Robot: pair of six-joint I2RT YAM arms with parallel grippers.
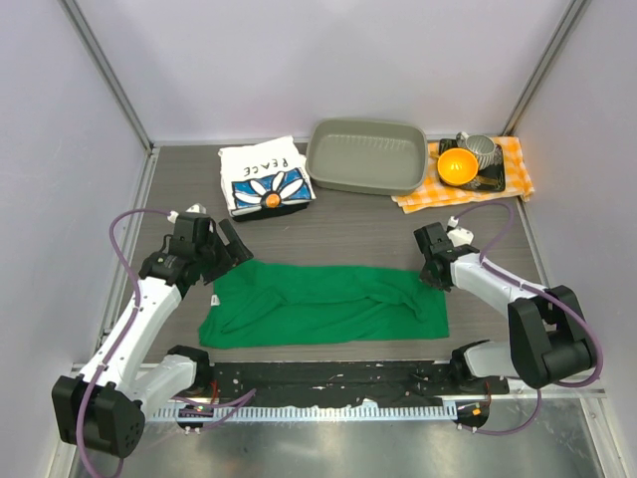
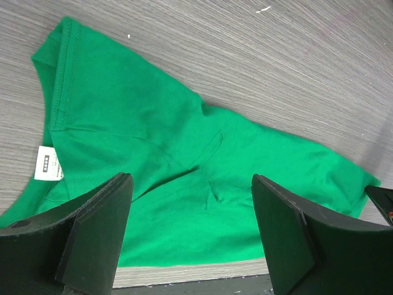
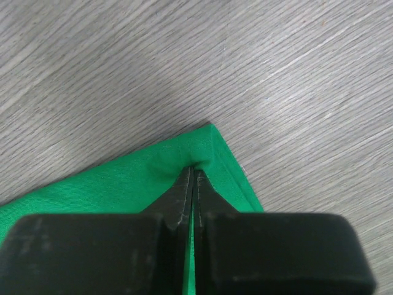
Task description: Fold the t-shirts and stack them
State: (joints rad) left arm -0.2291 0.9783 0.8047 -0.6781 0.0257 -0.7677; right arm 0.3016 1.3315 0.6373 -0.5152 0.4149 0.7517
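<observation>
Step in hand, judged from the layout: folding of the green t-shirt (image 1: 323,304). The garment is lying across the near middle of the table (image 1: 368,234) as a long band, apparently doubled lengthwise, with its white neck label (image 2: 48,163) showing at the left end. The white t-shirt (image 1: 267,179) is sitting folded at the far left, just beside the grey tray (image 1: 363,154).

The right gripper (image 3: 191,175) is clenching the far right corner of the green t-shirt. The wrist view is showing the jaws pressed together with the hem bunching between the tips. The left gripper (image 2: 191,184) is hovering by the left end of the garment, jaws standing wide with nothing between them.

Next move, as a judgement: the right arm is needing to straighten the pinched corner flat and let it go. The left gripper is likely needing to pin or grasp the left end so the cloth is not sliding. With one corner held, the near right corner is risking lagging and skewing the fold
</observation>
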